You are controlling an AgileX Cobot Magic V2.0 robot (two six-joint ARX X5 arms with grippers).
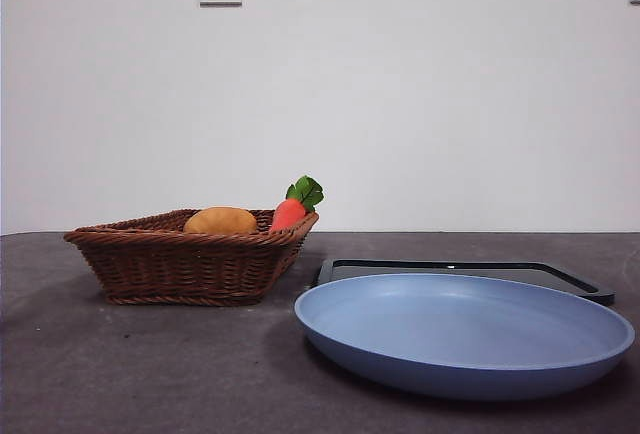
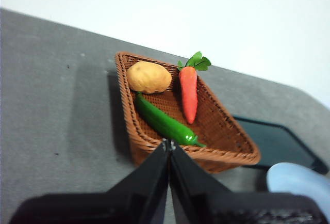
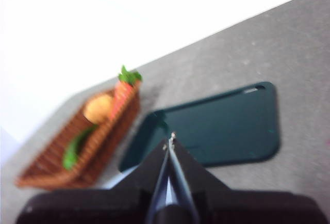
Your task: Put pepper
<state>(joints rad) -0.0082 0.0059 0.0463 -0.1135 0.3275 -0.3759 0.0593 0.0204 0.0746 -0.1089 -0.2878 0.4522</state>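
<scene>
Looking level across the table, one wicker basket (image 1: 190, 259) shows one potato (image 1: 221, 221) and one carrot (image 1: 290, 213) over its rim, beside one empty blue plate (image 1: 465, 334), probably the destination. From the left wrist, the left gripper (image 2: 168, 145), pinched closed and empty, hovers short of the basket's near rim, the single pepper (image 2: 164, 123) lying inside. From the right wrist, the right gripper (image 3: 170, 140), closed and empty too, waits above one dark tray (image 3: 216, 126).

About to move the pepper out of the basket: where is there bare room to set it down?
The blue plate is bare, and so is the dark tray behind it. The wicker basket is crowded: pepper, potato and carrot lie close together.
</scene>
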